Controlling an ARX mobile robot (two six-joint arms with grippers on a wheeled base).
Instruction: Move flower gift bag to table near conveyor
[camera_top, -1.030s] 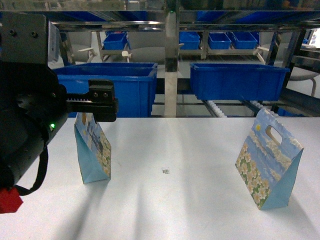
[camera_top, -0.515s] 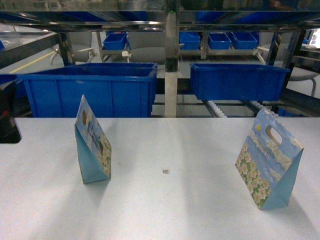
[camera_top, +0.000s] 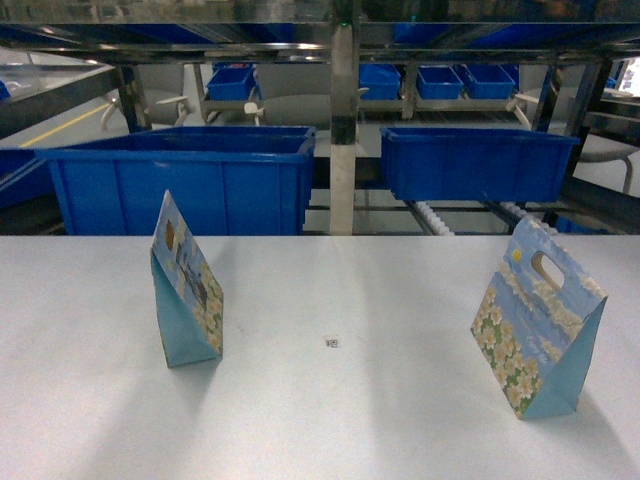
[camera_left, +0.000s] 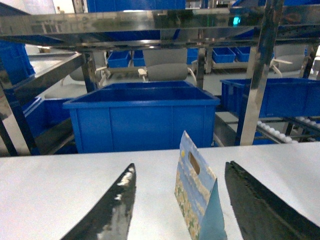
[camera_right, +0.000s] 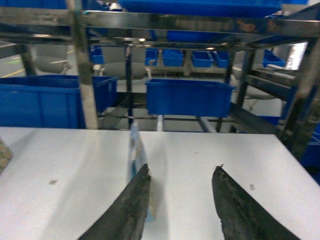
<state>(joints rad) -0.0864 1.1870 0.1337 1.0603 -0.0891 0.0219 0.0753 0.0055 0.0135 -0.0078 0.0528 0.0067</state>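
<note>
Two bags (camera_top: 186, 285) (camera_top: 537, 322) upright on table (camera_top: 330, 420). Left arm gone from head view; placement likely done. Both grippers (camera_left: 180, 200) (camera_right: 181, 202) released, empty.

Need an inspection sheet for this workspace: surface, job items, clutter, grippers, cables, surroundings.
Surface: white table, mostly bare.
Job's things: left gift bag and right gift bag both upright on the table, far apart; conveyor rollers behind the far edge.
Clutter: one small dark speck between the bags.
Grippers: left gripper open, the left bag between its fingers, contact unclear; right gripper open, a bag by its left finger.
Cables: nothing seen.
Surroundings: blue bins on steel racks.
</note>
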